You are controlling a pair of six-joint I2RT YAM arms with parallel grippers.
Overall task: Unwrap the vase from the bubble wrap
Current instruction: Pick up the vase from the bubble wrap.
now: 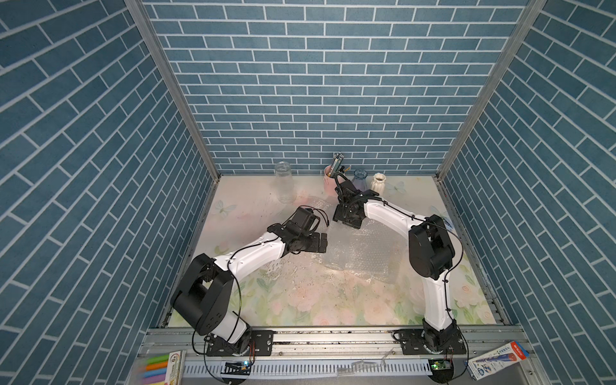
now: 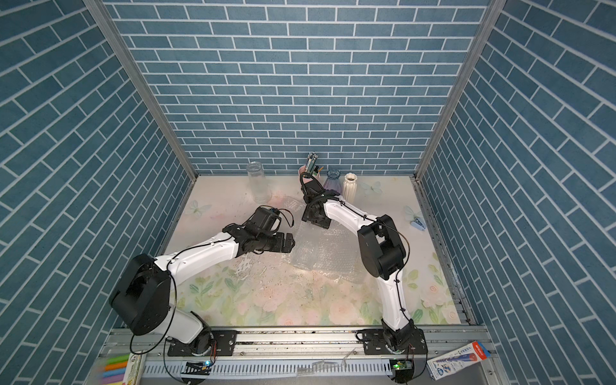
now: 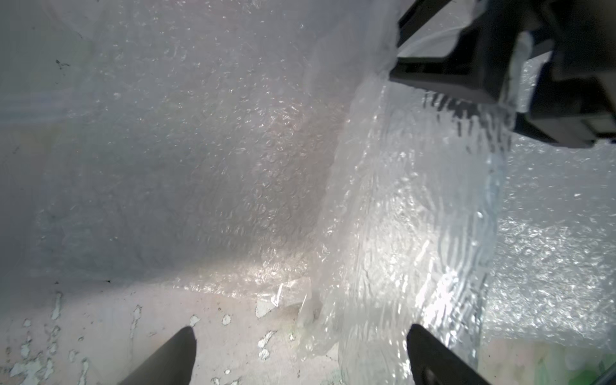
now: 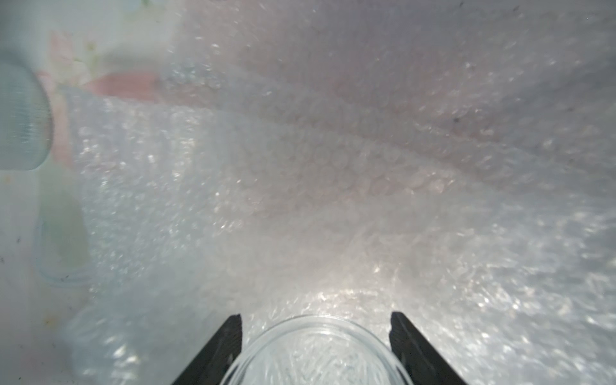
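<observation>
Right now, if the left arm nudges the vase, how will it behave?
Probably rolls: the vase lies on its side, round-bodied, on the bubble wrap. Likely fragile and slick: it looks like clear ribbed glass. The right gripper around its rim may check that.

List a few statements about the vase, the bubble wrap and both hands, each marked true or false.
1. The left hand is open and empty. True.
2. One end of the clear vase sits between the right hand's fingers. True.
3. The vase stands upright. False: it lies on its side on the bubble wrap.
4. The bubble wrap is rolled tightly around the vase. False: the sheet lies mostly spread open, ribbed glass showing.
</observation>
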